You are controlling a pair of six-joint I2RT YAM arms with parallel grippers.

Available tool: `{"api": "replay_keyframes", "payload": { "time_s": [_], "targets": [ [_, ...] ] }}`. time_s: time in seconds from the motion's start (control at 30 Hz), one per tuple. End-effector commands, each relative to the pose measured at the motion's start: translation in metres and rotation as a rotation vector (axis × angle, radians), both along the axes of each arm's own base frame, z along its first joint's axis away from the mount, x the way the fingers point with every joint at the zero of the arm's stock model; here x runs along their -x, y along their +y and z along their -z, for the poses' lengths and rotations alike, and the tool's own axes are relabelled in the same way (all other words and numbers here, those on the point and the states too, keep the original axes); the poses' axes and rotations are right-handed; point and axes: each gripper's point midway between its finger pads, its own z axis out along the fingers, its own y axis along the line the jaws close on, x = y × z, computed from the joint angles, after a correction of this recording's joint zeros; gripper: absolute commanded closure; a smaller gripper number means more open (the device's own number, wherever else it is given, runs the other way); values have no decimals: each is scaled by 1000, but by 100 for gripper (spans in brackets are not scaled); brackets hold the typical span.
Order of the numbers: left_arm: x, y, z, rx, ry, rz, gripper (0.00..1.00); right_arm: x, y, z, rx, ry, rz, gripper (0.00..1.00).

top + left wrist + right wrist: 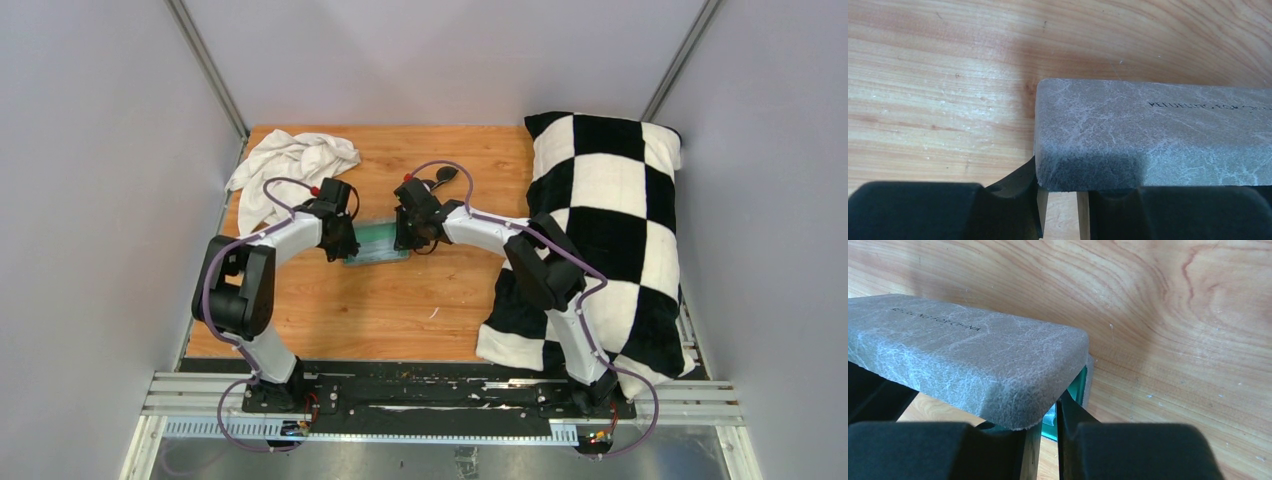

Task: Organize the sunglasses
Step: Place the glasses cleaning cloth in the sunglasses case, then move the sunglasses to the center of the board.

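Observation:
The grey case (pixel 375 243), its teal lining showing, lies mid-table between my two grippers. My left gripper (pixel 340 245) is at its left end. In the left wrist view the case's grey corner (pixel 1128 130) sits over my nearly closed fingertips (pixel 1023 175). My right gripper (pixel 405 238) is at its right end. In the right wrist view the grey lid (pixel 963 355) overhangs my narrow-set fingers (pixel 1070 415), with teal lining (pixel 1078 385) showing between them. A small dark roundish shape (pixel 446 176) on the table behind my right wrist looks like the sunglasses. They do not show in either wrist view.
A crumpled white cloth (pixel 290 165) lies at the table's far left. A large black-and-white checkered pillow (pixel 600 230) covers the right side. Grey walls close in on both sides, and the arm bases stand at the near edge.

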Motion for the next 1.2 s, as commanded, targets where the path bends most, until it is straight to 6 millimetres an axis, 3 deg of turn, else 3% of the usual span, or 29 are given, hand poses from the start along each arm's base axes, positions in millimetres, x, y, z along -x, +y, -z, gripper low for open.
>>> {"api": "replay_keyframes", "payload": {
  "time_s": [0.0,0.3,0.5,0.63,0.8,0.97,1.17],
  "targets": [
    [-2,8,-18,-31,-32,-21,70,-2,-3,-21,4,-52,-19,78],
    [6,3,-42,-18,-80,-10,66,4,-3,-55,-21,-114,-28,66],
    [17,1,-50,5,-99,-10,66,15,-15,-67,-28,-122,-23,65],
    [34,0,-58,26,-114,2,67,26,-38,-72,-18,-163,-2,65],
    [64,0,-70,78,-155,13,66,25,-93,-74,67,-231,111,64],
    [87,-4,-80,134,-178,40,66,-5,-133,-79,90,-251,256,57],
    [96,-11,-100,189,-210,67,65,-70,-148,-81,110,-196,422,56]
  ]
}}
